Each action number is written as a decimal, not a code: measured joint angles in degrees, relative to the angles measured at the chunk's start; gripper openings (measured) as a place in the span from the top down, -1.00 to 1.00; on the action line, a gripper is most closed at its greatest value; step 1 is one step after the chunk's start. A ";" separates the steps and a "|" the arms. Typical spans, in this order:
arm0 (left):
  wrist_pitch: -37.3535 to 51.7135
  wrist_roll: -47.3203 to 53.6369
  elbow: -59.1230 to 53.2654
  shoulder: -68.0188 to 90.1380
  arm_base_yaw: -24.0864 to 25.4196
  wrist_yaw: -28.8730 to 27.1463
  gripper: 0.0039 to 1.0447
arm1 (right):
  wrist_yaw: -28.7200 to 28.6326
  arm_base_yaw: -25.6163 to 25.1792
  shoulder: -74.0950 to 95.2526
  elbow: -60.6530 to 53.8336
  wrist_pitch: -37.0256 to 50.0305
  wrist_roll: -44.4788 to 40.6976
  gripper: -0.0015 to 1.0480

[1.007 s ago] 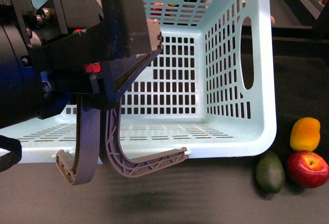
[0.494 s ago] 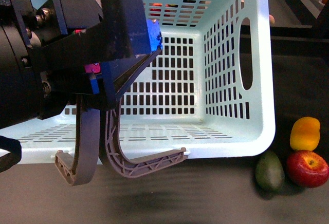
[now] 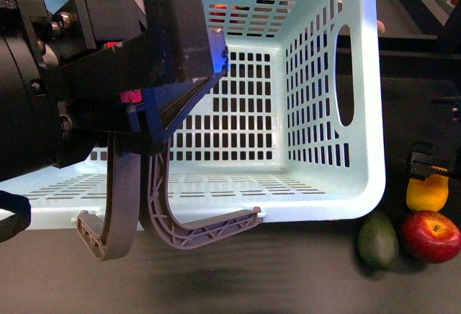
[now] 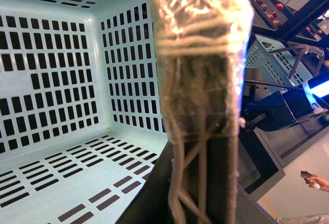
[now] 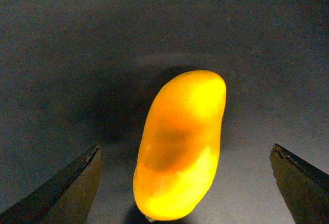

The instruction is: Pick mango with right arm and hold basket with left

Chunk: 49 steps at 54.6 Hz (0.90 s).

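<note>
Mango (image 3: pixel 427 194) at 4 o'clock in the front view, on the dark tabletop (image 3: pixel 288 278), just beside the turquoise basket (image 3: pixel 331 112) near its front right corner. Red apple (image 3: pixel 431 236) touching it at 6 o'clock, avocado (image 3: pixel 378 240) at 7 o'clock. Upper end of the fruit covered by the right gripper (image 3: pixel 426 164), itself cut off by the frame edge. Seen from the right wrist: fingers (image 5: pixel 77 183) spread wide, clear room on both flanks of the mango, no contact. Left gripper (image 3: pixel 144 76) bulky at 9 o'clock, blocking the basket's left wall, its grey-brown curved fingers (image 3: pixel 194 227) hanging over the front rim. Basket floor bare where visible. Left wrist view crossed down the middle by a blurred taped finger (image 4: pixel 200 54) against the basket's slotted walls.
</note>
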 joint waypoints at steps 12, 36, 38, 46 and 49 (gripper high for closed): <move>0.00 0.00 0.00 0.00 0.00 0.00 0.85 | 0.17 0.04 4.02 3.82 -1.46 0.61 -0.85; 0.00 0.00 0.00 0.00 0.00 0.00 0.85 | 0.44 -0.52 11.50 9.60 -3.50 0.83 -0.85; 0.00 -0.02 0.00 0.00 0.00 0.00 0.85 | 0.48 -0.55 11.56 9.66 -3.52 0.83 -0.85; 0.00 0.00 0.00 0.00 0.00 0.02 0.85 | 0.79 -0.70 11.58 9.77 -3.39 0.96 -0.56; 0.00 0.00 0.00 0.00 0.00 0.00 0.85 | 0.79 -0.72 11.58 9.75 -3.26 0.96 -0.42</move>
